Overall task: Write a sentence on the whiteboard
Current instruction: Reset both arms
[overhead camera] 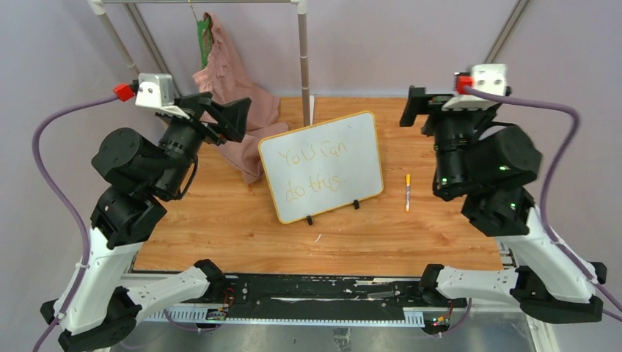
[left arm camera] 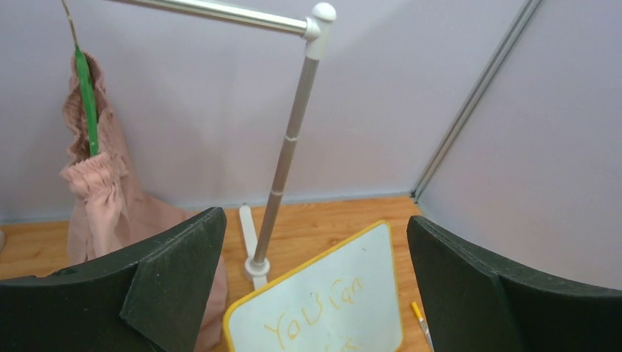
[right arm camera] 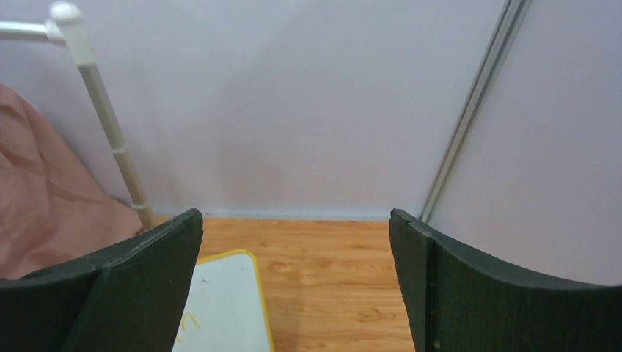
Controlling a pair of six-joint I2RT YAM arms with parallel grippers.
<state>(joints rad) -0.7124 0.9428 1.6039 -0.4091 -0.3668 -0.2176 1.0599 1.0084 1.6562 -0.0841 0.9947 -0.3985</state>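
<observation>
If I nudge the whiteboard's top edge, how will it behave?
The whiteboard probably tips easily: it stands on only two small black feet. It looks thin and rigid, so likely light and apt to slide on the wooden table. Its glossy face may be slippery.

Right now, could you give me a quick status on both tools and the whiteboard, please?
Left tool open, empty. Right tool open, empty. Whiteboard standing, sentence written on it. Marker lies apart, to its right.
</observation>
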